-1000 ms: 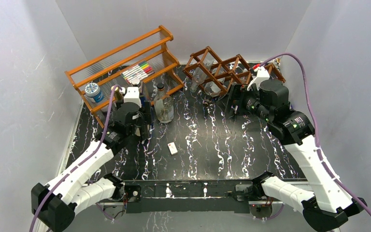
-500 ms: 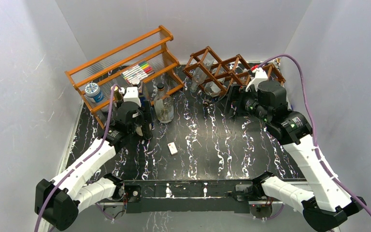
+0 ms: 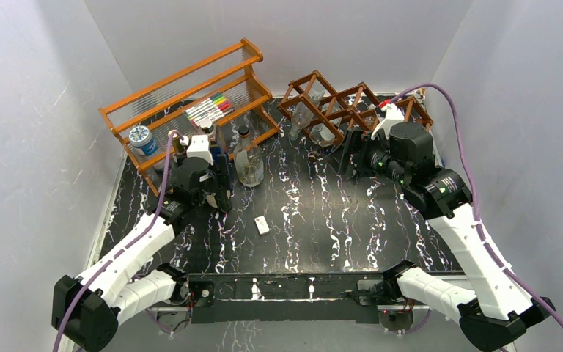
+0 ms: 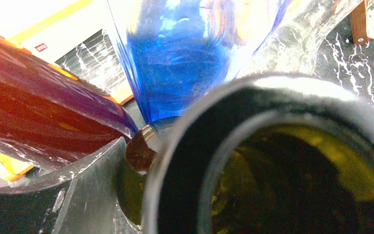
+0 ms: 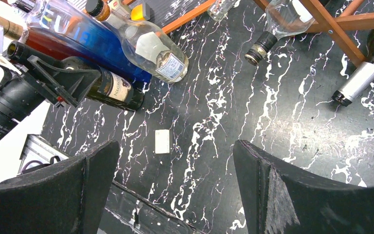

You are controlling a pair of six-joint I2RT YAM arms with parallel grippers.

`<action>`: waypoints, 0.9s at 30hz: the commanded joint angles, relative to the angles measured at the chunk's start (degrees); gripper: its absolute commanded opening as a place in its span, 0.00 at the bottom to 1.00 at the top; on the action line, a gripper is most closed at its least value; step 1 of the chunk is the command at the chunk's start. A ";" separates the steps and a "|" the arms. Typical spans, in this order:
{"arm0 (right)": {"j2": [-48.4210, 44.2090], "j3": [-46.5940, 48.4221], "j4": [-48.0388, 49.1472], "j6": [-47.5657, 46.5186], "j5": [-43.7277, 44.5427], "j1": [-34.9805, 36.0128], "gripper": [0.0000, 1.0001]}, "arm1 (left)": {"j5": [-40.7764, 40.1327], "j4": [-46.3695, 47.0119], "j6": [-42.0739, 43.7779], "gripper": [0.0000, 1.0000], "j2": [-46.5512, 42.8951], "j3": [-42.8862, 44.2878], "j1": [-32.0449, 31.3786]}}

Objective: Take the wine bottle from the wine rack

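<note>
The right tool [image 5: 175,148] hangs with its jaws wide apart and nothing between them. Ahead and to its right, the wine bottle [image 5: 363,78] lies sloped in the wine rack [image 5: 336,24], its white-wrapped neck pointing down at the worktop [image 5: 253,122]. It is probably heavy, stiff, slick glass that would break if dropped, and the neck looks the surest hold. Its body is cut off at the edge. Far left, the left tool [image 5: 68,80] is clamped on a dark bottle [image 5: 119,90].

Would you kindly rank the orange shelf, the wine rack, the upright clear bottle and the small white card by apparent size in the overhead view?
Largest to smallest:
1. orange shelf
2. wine rack
3. clear bottle
4. white card
</note>
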 commanded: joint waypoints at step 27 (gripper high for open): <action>4.90 -16.37 19.31 1.15 -1.37 0.15 0.98 | 10.69 -6.70 13.37 0.98 -12.38 20.99 0.50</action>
